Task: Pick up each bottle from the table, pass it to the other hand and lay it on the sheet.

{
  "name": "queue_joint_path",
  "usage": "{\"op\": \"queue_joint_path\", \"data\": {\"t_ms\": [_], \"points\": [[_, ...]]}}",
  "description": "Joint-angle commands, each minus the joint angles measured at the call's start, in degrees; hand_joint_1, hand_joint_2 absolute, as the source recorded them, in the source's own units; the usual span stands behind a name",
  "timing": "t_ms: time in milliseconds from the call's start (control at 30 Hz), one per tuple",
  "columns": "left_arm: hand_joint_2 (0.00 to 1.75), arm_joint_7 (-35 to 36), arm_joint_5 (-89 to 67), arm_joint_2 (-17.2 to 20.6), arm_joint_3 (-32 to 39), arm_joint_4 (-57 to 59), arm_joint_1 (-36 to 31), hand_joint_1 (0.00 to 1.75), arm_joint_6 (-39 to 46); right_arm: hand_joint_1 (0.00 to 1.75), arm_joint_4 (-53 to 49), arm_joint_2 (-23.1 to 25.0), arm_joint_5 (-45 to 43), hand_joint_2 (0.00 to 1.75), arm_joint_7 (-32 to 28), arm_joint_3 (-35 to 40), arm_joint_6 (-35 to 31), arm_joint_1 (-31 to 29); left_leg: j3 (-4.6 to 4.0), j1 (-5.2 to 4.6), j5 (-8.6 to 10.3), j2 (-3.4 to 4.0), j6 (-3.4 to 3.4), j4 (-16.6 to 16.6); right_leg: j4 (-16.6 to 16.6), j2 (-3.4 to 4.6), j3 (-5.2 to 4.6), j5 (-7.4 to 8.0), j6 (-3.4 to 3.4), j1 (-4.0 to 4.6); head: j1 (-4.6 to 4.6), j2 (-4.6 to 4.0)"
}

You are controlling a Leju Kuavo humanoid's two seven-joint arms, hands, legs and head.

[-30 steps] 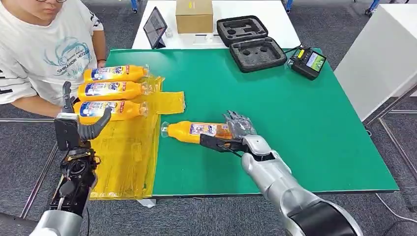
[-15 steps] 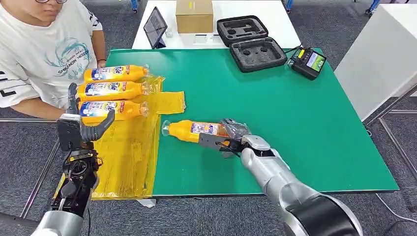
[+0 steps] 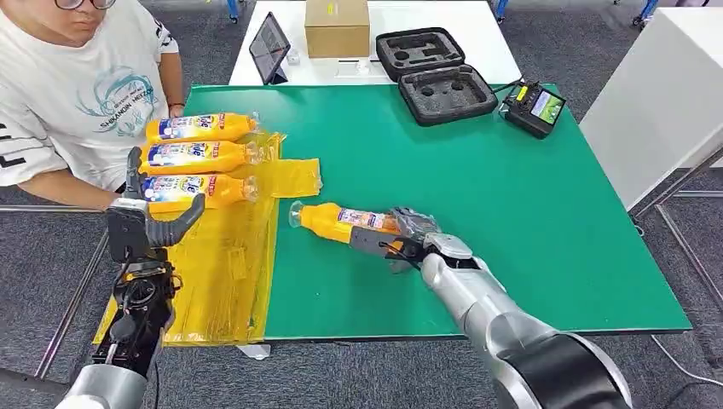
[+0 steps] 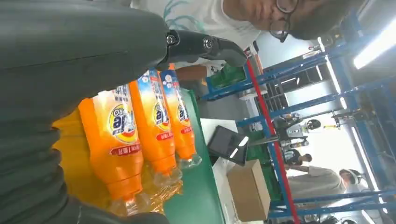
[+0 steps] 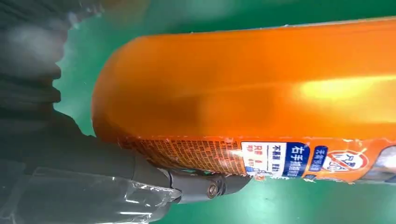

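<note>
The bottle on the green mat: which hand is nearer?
Right. The right hand grips the bottle at its base; the left hand hovers apart over the yellow sheet.

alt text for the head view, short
The right hand grips an orange bottle lying on the green table. Three more bottles lie on a yellow sheet beside the open left hand; a person sits behind.

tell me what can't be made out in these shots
- Base of the orange bottle, head view: covered by the right hand, so whether it is lifted off the green table is unclear.
- Left hand fingers, left wrist view: mostly hidden behind its own grey cover.
- Small print on the bottle label, right wrist view: too fine to read.
</note>
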Motion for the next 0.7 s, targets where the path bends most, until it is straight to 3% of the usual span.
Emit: {"op": "queue_joint_path", "data": {"t_ms": [33, 100, 567, 700], "points": [[1.75, 0.2, 0.8, -0.3, 0.3, 3.1, -1.4, 0.00, -0.3, 1.52, 4.4, 0.7, 0.0, 1.75, -4.0, -1.6, -3.6, -0.8, 0.14, 0.02, -0.05, -0.06, -0.04, 0.0, 0.0, -0.02, 0.15, -0.06, -0.03, 0.01, -0.02, 0.00], [1.75, 0.2, 0.9, -0.5, 0.6, 2.7, -1.1, 0.00, -0.2, 1.75, 4.1, 1.1, -0.3, 1.75, -5.6, -1.6, -4.8, -1.3, 0.11, 0.01, -0.06, -0.02, -0.04, 0.0, 0.0, 0.04, 0.12, -0.05, -0.03, 0.01, 0.00, 0.00], [1.75, 0.2, 1.6, -0.2, 1.8, 2.3, -0.5, 0.00, -0.7, 1.75, 3.3, 1.5, -0.7, 1.75, -9.4, -1.2, -6.8, -2.0, 0.31, 0.05, -0.23, -0.02, -0.09, 0.1, 0.1, 0.10, 0.32, -0.20, -0.06, 0.03, 0.00, 0.00], [1.75, 0.2, 2.4, -0.3, 2.4, 3.1, 0.0, 0.00, -1.2, 1.75, 1.8, 1.9, -3.3, 1.75, -14.4, -2.8, -10.0, -1.4, 0.14, 0.02, -0.10, 0.01, -0.05, 0.0, 0.0, 0.08, 0.16, -0.08, -0.04, 0.00, 0.00, 0.00]]}}
